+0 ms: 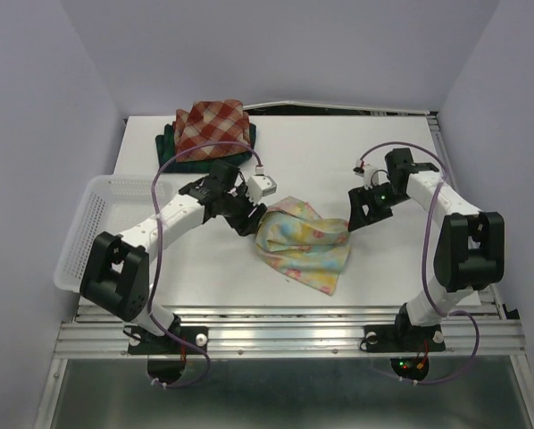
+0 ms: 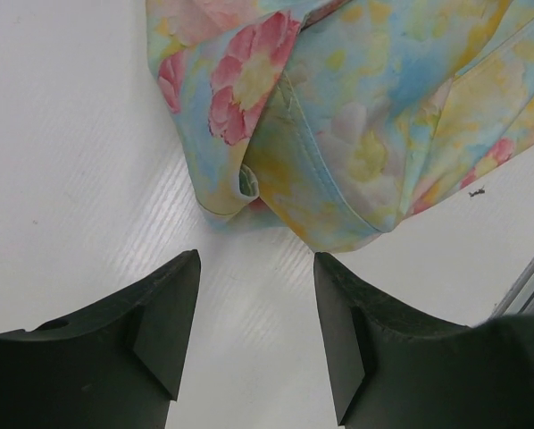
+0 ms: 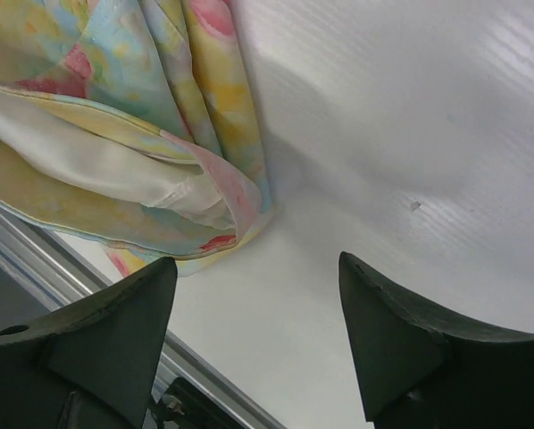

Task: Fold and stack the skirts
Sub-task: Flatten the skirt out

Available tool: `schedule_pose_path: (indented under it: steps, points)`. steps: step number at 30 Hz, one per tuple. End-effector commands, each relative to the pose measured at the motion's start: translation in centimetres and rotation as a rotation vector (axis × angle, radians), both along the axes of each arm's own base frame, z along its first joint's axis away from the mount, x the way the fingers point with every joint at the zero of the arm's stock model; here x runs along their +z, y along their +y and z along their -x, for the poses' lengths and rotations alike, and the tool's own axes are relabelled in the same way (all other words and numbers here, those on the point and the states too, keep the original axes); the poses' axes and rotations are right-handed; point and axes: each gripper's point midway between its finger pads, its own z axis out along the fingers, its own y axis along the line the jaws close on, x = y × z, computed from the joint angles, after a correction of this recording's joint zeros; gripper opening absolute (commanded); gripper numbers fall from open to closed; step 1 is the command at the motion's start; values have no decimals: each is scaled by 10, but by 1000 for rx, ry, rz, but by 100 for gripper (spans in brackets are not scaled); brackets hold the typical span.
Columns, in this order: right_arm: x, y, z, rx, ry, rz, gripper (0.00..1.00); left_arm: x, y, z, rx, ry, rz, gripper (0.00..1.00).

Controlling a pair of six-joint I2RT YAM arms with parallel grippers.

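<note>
Three skirts lie on the white table, two of them stacked and one loose. The stack sits at the far-left corner: one red-and-cream plaid skirt folded on top of one dark green plaid skirt, whose edges show around it. The third, a pastel flowered skirt, lies rumpled and partly doubled over near the middle of the near edge.

Two arms flank it. The left gripper hovers just beside the cloth's left side, jaws spread wide with only bare tabletop between them. The right gripper sits at the cloth's right corner, its jaws likewise wide apart and holding nothing. One white mesh basket stands along the left edge, beside the left arm.
</note>
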Motion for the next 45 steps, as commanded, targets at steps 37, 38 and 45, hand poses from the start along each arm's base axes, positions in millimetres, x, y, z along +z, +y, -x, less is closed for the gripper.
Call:
schedule_pose_path:
  steps: [37, 38, 45]
  points:
    - [-8, 20, -26, 330, -297, 55, 1, 102, -30, 55, -485, 343, 476, 0]
    - [-4, 17, -31, 325, -326, 78, 1, 103, -28, 58, -482, 343, 480, 0]
    - [29, -17, -63, 261, -462, 231, 1, 87, -3, 72, -497, 233, 298, 0]
